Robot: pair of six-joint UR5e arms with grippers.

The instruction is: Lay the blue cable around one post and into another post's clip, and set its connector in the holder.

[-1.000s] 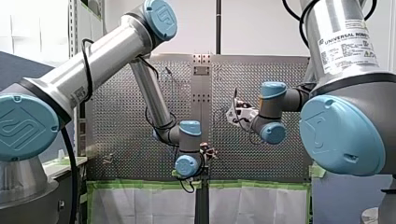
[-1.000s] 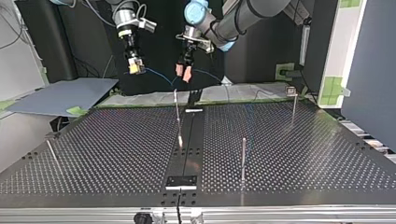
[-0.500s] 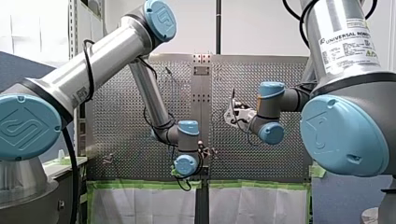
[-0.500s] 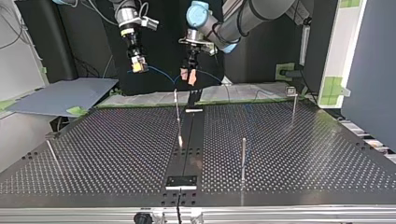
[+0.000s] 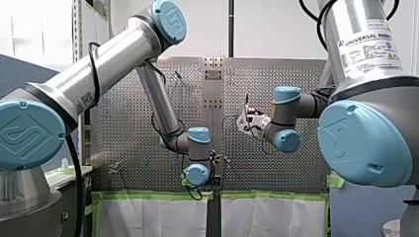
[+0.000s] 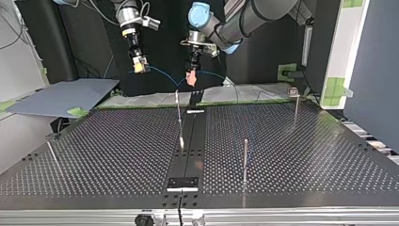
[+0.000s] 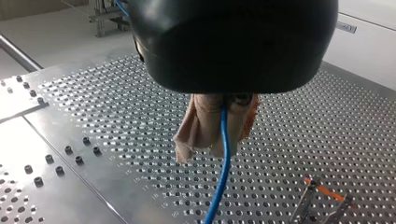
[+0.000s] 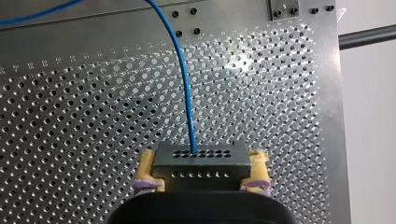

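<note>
— While carrying the blue cable [image 7: 224, 154] in the air above the table's [image 6: 117, 141] edge on the arms' side, change neither grip; left gripper [image 6: 190, 79] with beige pads [image 7: 198, 128] pressed together on the strand; black connector [image 8: 201, 161] pinched between the right gripper's [image 6: 139, 67] yellow pads [image 8: 148, 163].

— Understood; not yet round any post, by the look; which first?

— Probably the thin post [image 6: 178, 109] near the middle of that same edge; bring the strand low, past its far side; sweep round slowly; leave some slack, to avoid twisting the connector in the pads.

— And after that?

— Over toward the post [image 6: 296, 110] by the corner at the top view's right, topped by what looks like a clip [image 6: 292, 92]; press the strand down into it from above; finally lower the connector squarely into the dark block [image 6: 183, 182] at the middle of the opposite edge, likely the holder.
</note>
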